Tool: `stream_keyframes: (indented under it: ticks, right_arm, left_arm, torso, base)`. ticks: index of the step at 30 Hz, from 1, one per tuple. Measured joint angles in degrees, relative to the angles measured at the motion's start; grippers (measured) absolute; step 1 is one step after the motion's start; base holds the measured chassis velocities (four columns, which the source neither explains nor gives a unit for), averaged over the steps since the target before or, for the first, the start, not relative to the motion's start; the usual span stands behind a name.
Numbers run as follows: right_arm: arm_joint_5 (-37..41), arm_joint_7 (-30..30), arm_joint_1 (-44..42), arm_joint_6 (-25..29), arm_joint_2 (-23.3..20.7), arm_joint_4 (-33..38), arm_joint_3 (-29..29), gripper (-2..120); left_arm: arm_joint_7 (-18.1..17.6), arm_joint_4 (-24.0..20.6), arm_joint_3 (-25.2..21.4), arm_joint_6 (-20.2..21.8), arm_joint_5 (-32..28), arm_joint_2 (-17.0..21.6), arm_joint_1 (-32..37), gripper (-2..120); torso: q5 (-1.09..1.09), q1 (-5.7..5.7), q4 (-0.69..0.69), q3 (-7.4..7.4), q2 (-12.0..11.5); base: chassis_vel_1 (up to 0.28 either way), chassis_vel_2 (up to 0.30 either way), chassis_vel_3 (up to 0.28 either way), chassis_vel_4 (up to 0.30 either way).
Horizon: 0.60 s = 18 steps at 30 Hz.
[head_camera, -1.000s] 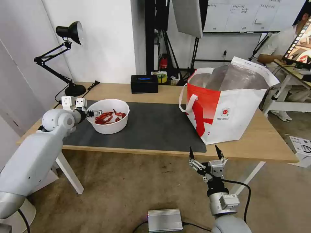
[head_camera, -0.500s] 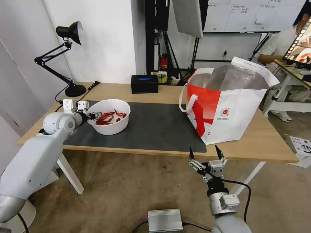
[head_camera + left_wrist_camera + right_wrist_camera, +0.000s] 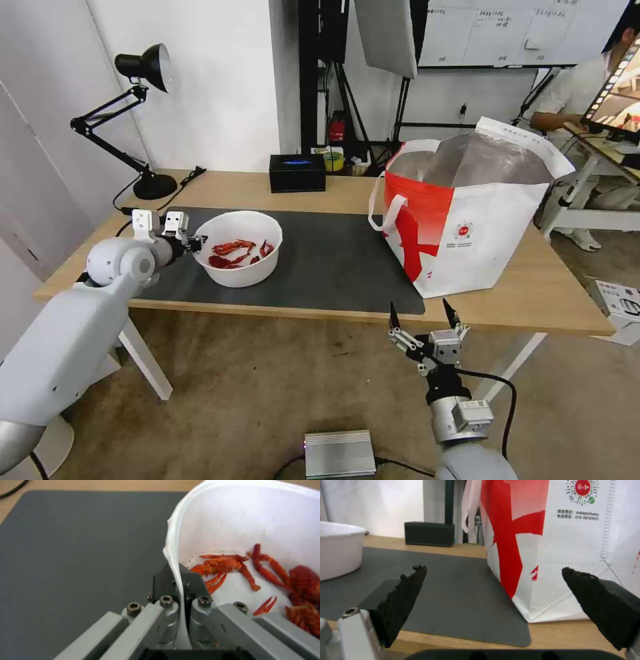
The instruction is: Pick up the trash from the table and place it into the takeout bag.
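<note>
Pinching the thin rim of the white bowl, the left gripper is clamped there, its fingertips partly hidden. The right gripper is held spread just off the front edge of the table.

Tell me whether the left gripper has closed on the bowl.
Shut: the left gripper pinches the white bowl rim between its fingers.

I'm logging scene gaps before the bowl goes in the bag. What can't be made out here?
- Takeout bag contents: head view, hidden by its own walls.
- White bowl underside: hidden in head view, though the bowl is resting on the mat.
- Left gripper fingertips: left wrist view, partly covered by the bowl wall.
</note>
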Motion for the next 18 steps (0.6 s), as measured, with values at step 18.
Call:
stream_keyframes:
  ticks: [18]
  right_arm:
    - [0.0,0.0,0.0,0.0,0.0,0.0,0.0,100]
  left_arm:
    - [0.5,-17.1,-9.2,0.1,-7.6,1.6,11.7,0]
  torso:
    - [0.01,0.0,0.0,0.0,0.0]
  base:
    - [0.0,0.0,0.0,0.0]
